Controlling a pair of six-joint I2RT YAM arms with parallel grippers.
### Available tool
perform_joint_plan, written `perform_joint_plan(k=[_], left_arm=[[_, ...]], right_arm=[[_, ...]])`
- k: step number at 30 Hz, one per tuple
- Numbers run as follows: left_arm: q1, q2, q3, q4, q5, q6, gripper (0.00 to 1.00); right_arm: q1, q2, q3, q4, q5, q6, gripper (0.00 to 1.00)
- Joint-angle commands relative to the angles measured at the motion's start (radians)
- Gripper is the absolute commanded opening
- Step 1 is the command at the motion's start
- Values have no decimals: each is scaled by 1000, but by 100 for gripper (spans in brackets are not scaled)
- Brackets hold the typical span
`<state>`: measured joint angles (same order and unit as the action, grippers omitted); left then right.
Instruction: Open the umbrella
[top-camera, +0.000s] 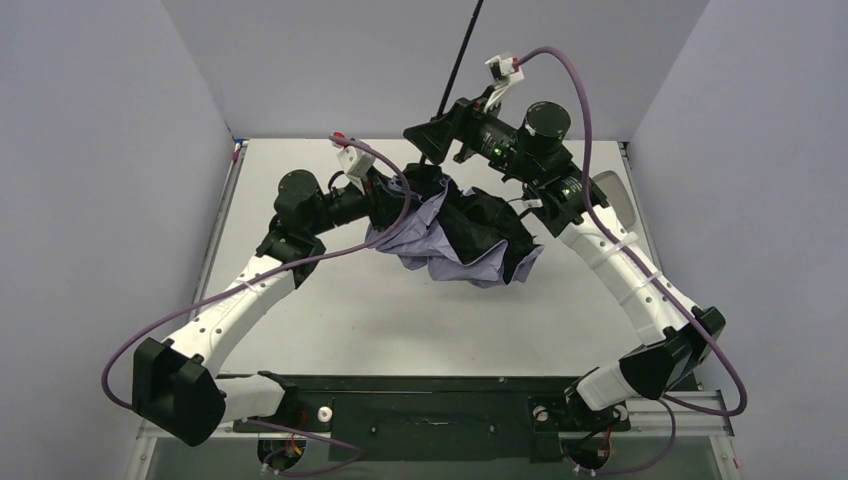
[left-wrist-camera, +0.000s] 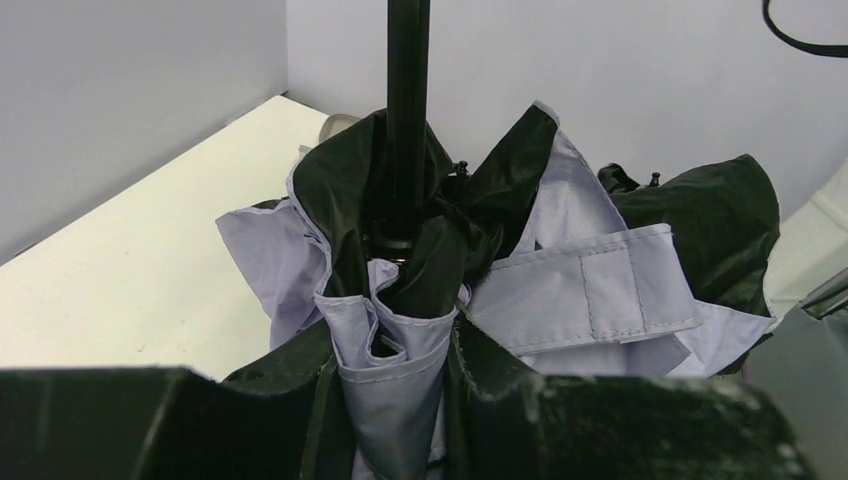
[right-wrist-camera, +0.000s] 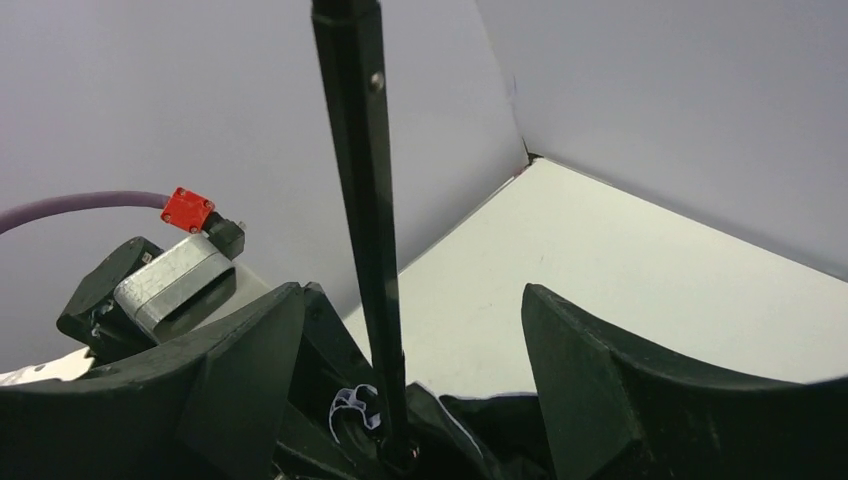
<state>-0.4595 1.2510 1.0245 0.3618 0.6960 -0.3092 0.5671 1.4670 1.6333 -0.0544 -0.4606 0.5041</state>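
Observation:
The umbrella (top-camera: 462, 236) hangs above the table as a crumpled bundle of lavender canopy with its black underside showing. Its thin black shaft (top-camera: 458, 62) slants up and out of the top of the view, so the handle is out of view. My left gripper (top-camera: 388, 196) is shut on the canopy folds (left-wrist-camera: 392, 390) at the bundle's left end. The shaft (left-wrist-camera: 407, 110) rises just beyond it, and the lavender strap (left-wrist-camera: 590, 295) hangs loose at the right. My right gripper (top-camera: 428, 135) is open, with the shaft (right-wrist-camera: 362, 200) between its spread fingers (right-wrist-camera: 600, 385), nearer the left one.
A pale oval case (top-camera: 612, 192) lies at the back right, partly behind the right arm. Grey walls close in the white table (top-camera: 330, 320) at the back and both sides. Purple cables loop off both wrists.

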Motion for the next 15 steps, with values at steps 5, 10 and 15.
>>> perform_joint_plan(k=[5, 10, 15], left_arm=[[-5, -16, 21, 109, 23, 15, 0], [27, -21, 27, 70, 20, 9, 31], [131, -69, 9, -12, 5, -25, 82]], right_arm=[[3, 37, 93, 62, -53, -13, 26], [-3, 23, 102, -48, -15, -129, 0], [17, -32, 75, -196, 136, -407, 0]])
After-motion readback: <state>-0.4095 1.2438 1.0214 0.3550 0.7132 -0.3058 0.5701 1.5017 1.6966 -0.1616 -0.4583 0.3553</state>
